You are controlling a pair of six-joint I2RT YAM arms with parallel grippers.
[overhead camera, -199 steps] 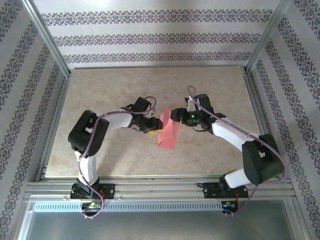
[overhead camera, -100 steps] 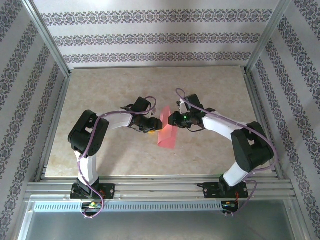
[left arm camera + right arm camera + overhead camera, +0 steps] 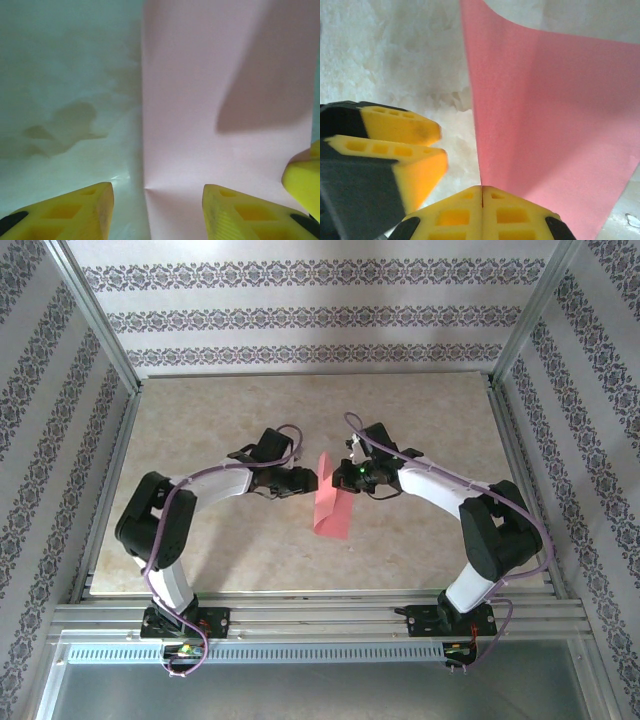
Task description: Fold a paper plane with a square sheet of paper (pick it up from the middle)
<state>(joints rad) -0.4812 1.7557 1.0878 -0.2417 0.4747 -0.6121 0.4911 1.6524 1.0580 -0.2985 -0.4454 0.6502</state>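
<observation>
The square sheet of paper (image 3: 331, 508) is pink and folded to a narrow strip. It rests on the table with its far end lifted. My right gripper (image 3: 335, 477) is shut on that lifted edge, and the right wrist view shows its fingertips (image 3: 482, 192) pressed together on the sheet (image 3: 545, 125). My left gripper (image 3: 304, 480) stands open just left of it. Its yellow fingers (image 3: 85, 210) straddle the sheet's left edge (image 3: 210, 100) without pinching it. The paper plane is not yet finished.
The beige marbled table (image 3: 220, 420) is framed by aluminium rails, with patterned walls on three sides. The two grippers nearly touch. The left gripper's fingers (image 3: 402, 145) show beside the right one's, and a right finger (image 3: 305, 177) shows in the left wrist view.
My right gripper has moved left to the paper's far edge and shut on it. My left gripper has shifted slightly away from the bases, and the paper looks narrower and more upright.
</observation>
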